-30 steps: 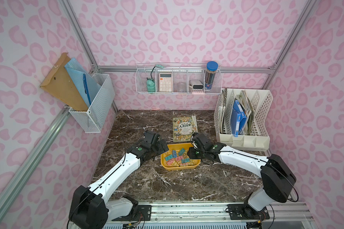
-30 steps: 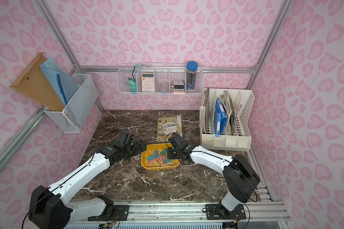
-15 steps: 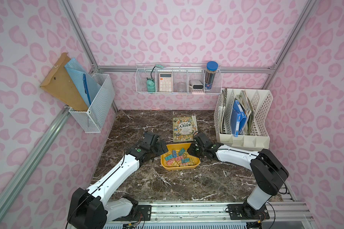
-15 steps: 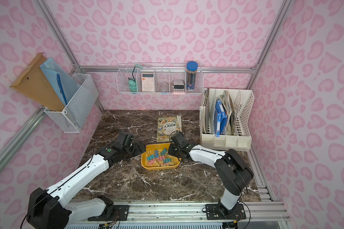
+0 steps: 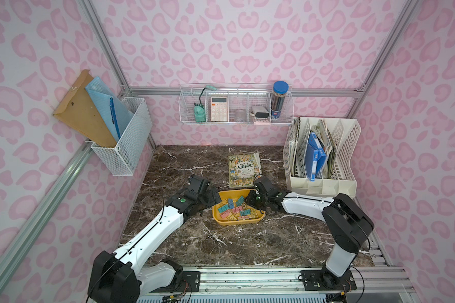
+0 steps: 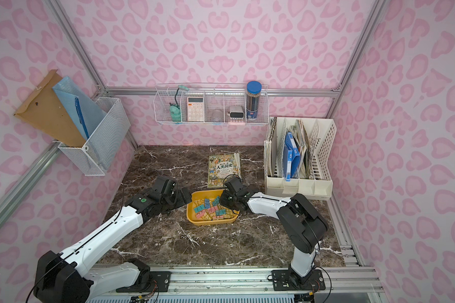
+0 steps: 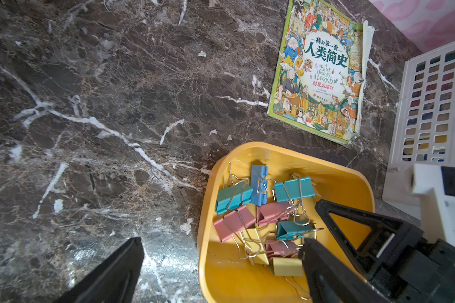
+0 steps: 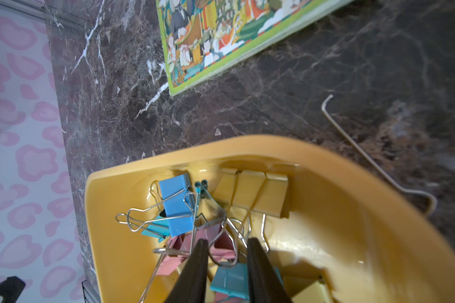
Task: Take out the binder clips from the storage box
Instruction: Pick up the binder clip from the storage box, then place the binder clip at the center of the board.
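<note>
Right arm's elbow has pulled in toward the shallow yellow plastic storage tray (image 5: pixel 234 223). Its end effector (image 8: pixel 227 242) sits inside the tray, jaws narrow with one wire loop handle in the gap, not visibly clamped. Pastel binder clips (image 5: pixel 235 208) lie piled in the tray on the dark marble worktop (image 5: pixel 221 244). Left end effector (image 7: pixel 221 244) is spread wide, straddling the tray wall.

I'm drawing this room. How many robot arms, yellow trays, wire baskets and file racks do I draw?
Arms: 2
Tray: 1
Wire baskets: 2
File rack: 1
Total: 6
</note>
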